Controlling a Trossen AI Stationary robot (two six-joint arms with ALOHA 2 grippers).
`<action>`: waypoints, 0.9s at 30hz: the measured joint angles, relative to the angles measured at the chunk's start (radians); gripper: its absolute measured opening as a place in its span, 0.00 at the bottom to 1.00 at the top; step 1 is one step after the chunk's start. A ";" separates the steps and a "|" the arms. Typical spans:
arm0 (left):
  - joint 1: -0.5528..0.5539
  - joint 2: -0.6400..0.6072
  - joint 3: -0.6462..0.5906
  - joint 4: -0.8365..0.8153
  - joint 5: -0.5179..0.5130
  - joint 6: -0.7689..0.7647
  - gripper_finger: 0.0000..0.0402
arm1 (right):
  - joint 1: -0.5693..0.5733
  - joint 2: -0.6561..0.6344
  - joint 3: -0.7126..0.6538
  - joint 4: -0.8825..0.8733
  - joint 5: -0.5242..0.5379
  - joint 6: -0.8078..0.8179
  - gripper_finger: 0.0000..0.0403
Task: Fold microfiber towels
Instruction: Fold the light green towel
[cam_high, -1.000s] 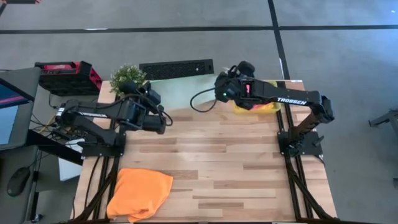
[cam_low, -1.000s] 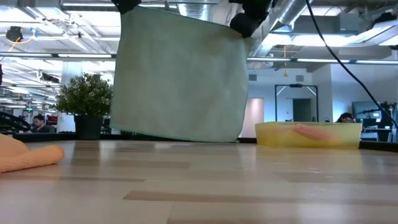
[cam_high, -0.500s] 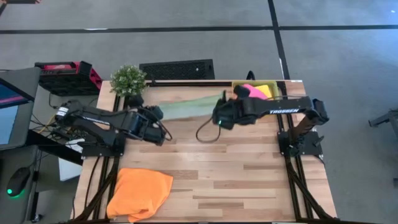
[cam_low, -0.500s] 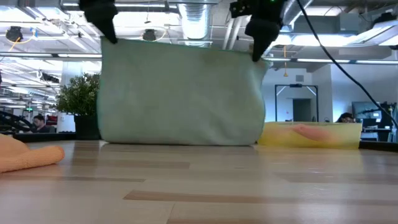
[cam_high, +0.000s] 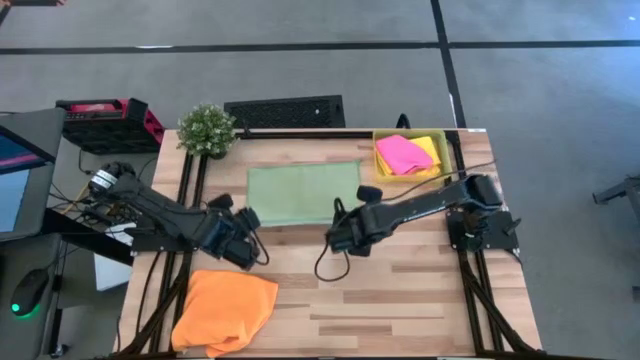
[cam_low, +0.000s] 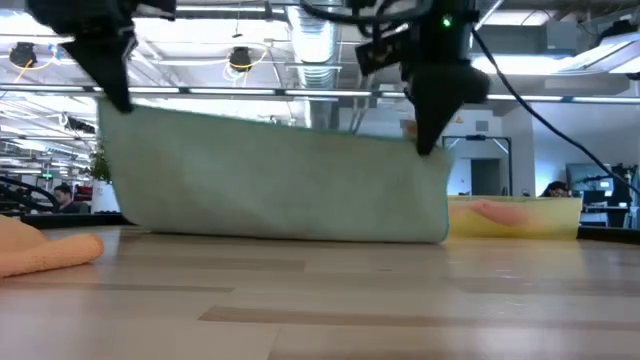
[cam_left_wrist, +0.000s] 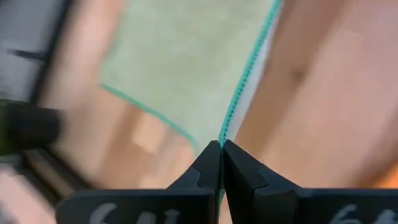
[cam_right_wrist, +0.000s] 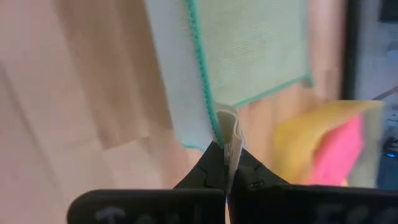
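Note:
A pale green towel (cam_high: 303, 190) lies spread on the far middle of the table, its near edge raised between my two grippers. In the low view the towel (cam_low: 280, 185) hangs as a wide sheet with its lower part on the tabletop. My left gripper (cam_high: 247, 220) (cam_low: 118, 98) is shut on its near left corner. My right gripper (cam_high: 338, 226) (cam_low: 430, 142) is shut on its near right corner. An orange towel (cam_high: 226, 308) lies crumpled at the near left. A pink towel (cam_high: 402, 153) and a yellow towel (cam_high: 431, 148) lie in the yellow tray (cam_high: 445, 165). My left gripper pinches the towel's near left corner (cam_left_wrist: 225, 132) between its two fingers, right at the teal stitched edge, coming from above. The top edge runs fairly taut to the other gripper and the sheet hangs down onto the table. My right gripper pinches the towel's near right corner (cam_right_wrist: 225, 124) between its two fingers, where the cloth bunches into a small fold, coming from above. This corner (cam_low: 432, 158) sits lower than the left one; the cloth below it reaches the table.
A potted plant (cam_high: 207, 128) stands at the far left corner. The yellow tray stands at the far right corner. A black keyboard-like bar (cam_high: 284, 110) lies beyond the far edge. Bare wood (cam_high: 400, 290) lies at the near middle and right.
Both grippers have moved toward the table's near edge and down, carrying the green towel's top corners. The towel, which hung high and upright by the far edge, has come down: its far part now lies flat on the table, and its held edge is lower and nearer.

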 joint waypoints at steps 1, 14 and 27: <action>-0.012 0.000 -0.021 0.034 0.026 -0.004 0.00 | 0.008 0.017 0.000 0.002 -0.017 0.002 0.02; -0.077 0.000 -0.176 0.226 0.191 -0.082 0.00 | 0.054 0.144 0.000 0.119 -0.121 0.011 0.03; 0.118 0.000 -0.175 0.135 -0.056 -0.091 0.00 | -0.139 0.144 0.000 0.110 0.164 0.010 0.03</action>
